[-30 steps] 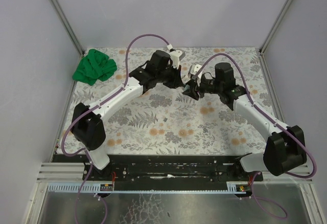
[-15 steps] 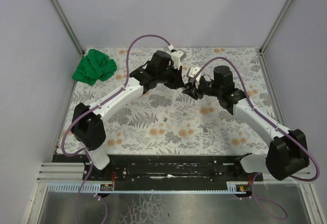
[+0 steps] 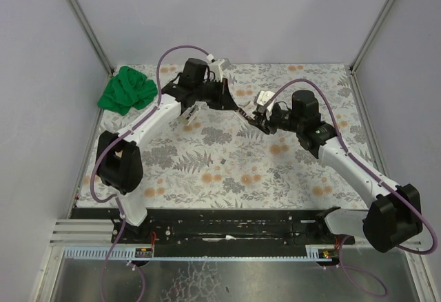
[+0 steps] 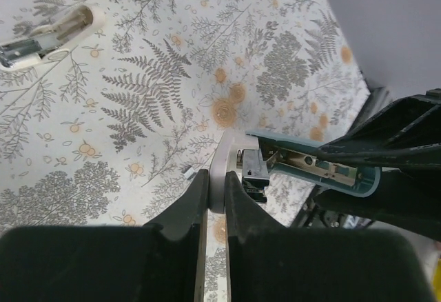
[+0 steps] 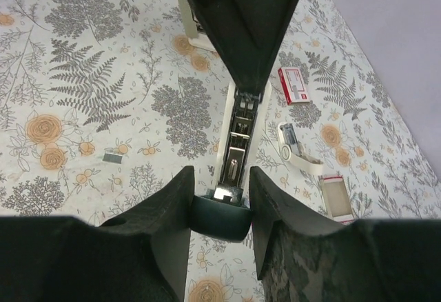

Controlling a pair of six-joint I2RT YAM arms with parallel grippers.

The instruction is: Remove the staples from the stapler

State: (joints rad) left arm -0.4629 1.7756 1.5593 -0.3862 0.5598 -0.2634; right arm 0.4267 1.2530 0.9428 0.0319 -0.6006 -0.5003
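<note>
Both grippers on one stapler [image 5: 238, 119], opened up above the flowered table [image 3: 289, 171]!

A green cloth [image 3: 126, 89] sits bunched at the table's far left corner, and the two arms meet in the middle. The left gripper [image 4: 213, 181] is pinched tight on the stapler's thin white arm, and the right gripper [image 5: 220, 174] grasps its teal end, metal channel swung open and facing the right wrist camera. Whether anything sits in that channel, I cannot tell. On the tabletop lie a second white stapler [image 4: 48, 36], a small red-and-white box [image 5: 295, 85] and, smallest of all, the staples [image 5: 112, 156]: a short silvery bit lying loose, near the table's middle.
</note>
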